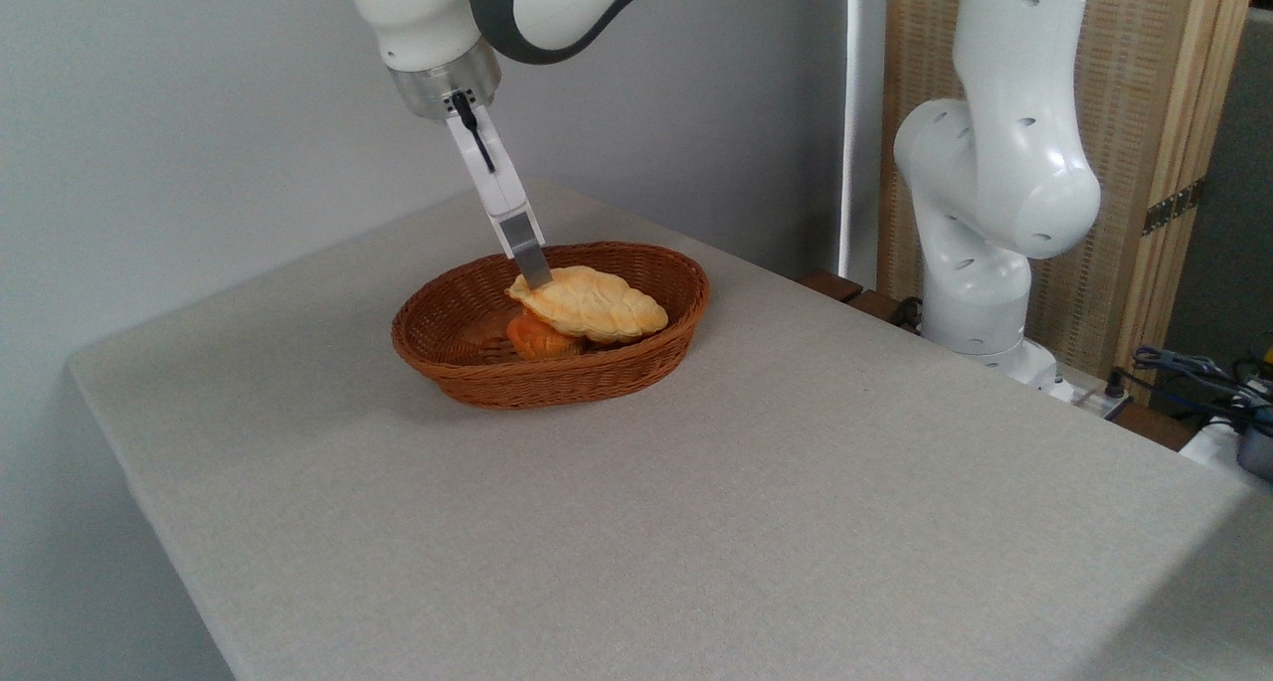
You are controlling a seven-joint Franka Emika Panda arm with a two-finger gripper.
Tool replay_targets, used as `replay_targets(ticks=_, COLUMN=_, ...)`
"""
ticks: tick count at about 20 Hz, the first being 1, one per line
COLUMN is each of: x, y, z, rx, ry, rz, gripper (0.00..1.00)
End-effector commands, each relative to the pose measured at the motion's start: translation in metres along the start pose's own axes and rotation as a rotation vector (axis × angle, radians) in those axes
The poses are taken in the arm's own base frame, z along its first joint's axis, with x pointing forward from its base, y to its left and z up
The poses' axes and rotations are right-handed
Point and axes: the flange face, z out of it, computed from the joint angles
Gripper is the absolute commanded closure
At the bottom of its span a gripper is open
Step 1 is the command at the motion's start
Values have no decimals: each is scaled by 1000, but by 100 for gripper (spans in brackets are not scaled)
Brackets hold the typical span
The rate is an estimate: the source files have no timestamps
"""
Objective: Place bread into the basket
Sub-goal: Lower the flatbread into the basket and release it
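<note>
Wicker basket (636,358), oval, reddish-brown, shallow, sits on the grey desk (696,522), toward the back-left part of the surface. Braided bread loaf (589,303), pale golden with darker edges, is inside the basket, lying lengthwise and tilted: its left end is higher, its right end lower near the right inner wall. Under the loaf, a small round orange bun (538,338) is also in the basket; the loaf rests partly on top of it.

End effector (530,268) comes down at a slant from the upper left, with its grey fingertip (529,255) at the left tip of the loaf, touching or overlapping it. Only one finger is clearly visible from this angle; the other is hidden behind it, so cannot tell whether the end effector is clamped on the loaf or has let go. White finger link above the tip has a short black cable on it, attached to a silver wrist flange.

Arm's white base column (980,214) stands past the right back edge of the desk, well apart from the basket. Behind it is a wood-framed woven screen (1134,114). Cables (1193,373) lie at the far right edge. Plain light wall behind the desk on the left.
</note>
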Motion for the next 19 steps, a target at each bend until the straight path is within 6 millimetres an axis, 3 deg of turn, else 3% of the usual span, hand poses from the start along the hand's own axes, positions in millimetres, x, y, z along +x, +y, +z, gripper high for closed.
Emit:
replay_targets(ticks=1, x=-22, y=-17, z=-36, rx=41, ry=70, rz=-59, gripper=0)
replay_targets(ticks=4, x=-53, y=-45, z=-70, rx=91, ry=114, rz=-125, gripper=0)
replay_targets(ticks=13, x=-107, y=-90, z=-98, rx=283, ry=1, rz=-193, gripper=0)
replay_targets(ticks=19, x=-111, y=-96, z=-105, rx=307, ry=34, rz=-208, gripper=0)
